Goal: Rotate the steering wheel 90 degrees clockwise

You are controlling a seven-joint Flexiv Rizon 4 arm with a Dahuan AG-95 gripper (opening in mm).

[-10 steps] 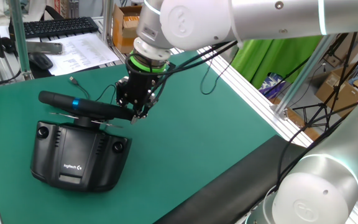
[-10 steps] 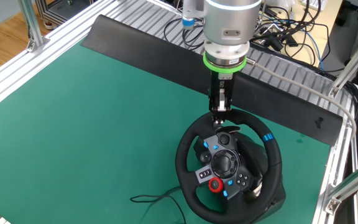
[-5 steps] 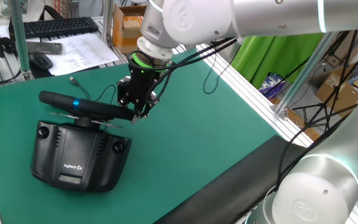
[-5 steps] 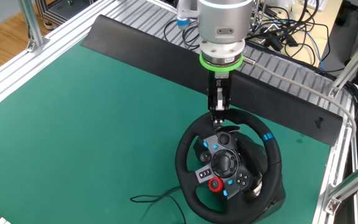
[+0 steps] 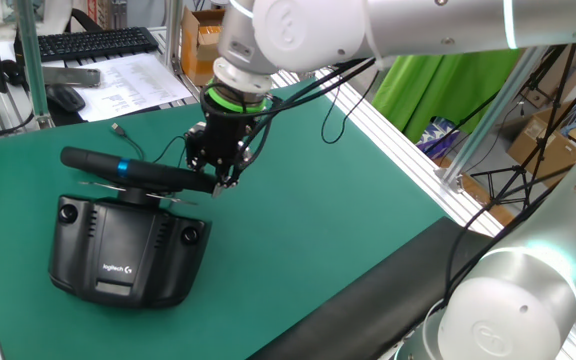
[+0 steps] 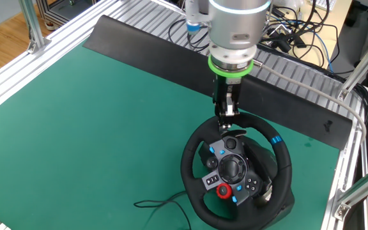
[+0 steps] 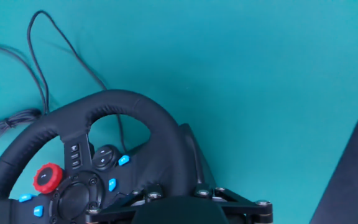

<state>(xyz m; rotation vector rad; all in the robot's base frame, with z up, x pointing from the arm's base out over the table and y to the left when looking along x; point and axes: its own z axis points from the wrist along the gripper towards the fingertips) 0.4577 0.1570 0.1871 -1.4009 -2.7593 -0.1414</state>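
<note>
The steering wheel (image 5: pixel 128 168) shows edge-on as a black padded bar with a blue stripe, joined to its black base (image 5: pixel 128 250). In the other fixed view its round rim (image 6: pixel 188 163) faces up, with the blue stripe at the upper right and a red knob on the hub. My gripper (image 5: pixel 218 183) points down at the rim's right end. From the other side it (image 6: pixel 226 122) is closed on the far top of the rim. In the hand view the rim (image 7: pixel 129 102) curves up from under the gripper's body, and the fingertips are hidden.
The wheel's thin cable (image 7: pixel 42 74) loops over the green mat beside the wheel. A keyboard (image 5: pixel 88 43), a mouse (image 5: pixel 65 97) and papers (image 5: pixel 138 80) lie beyond the mat's far left edge. A black strip (image 6: pixel 145 48) and aluminium rails border the mat.
The arm's wrist has shifted slightly over the wheel. The gripper stays on the same spot of the rim, and the wheel has barely turned.
</note>
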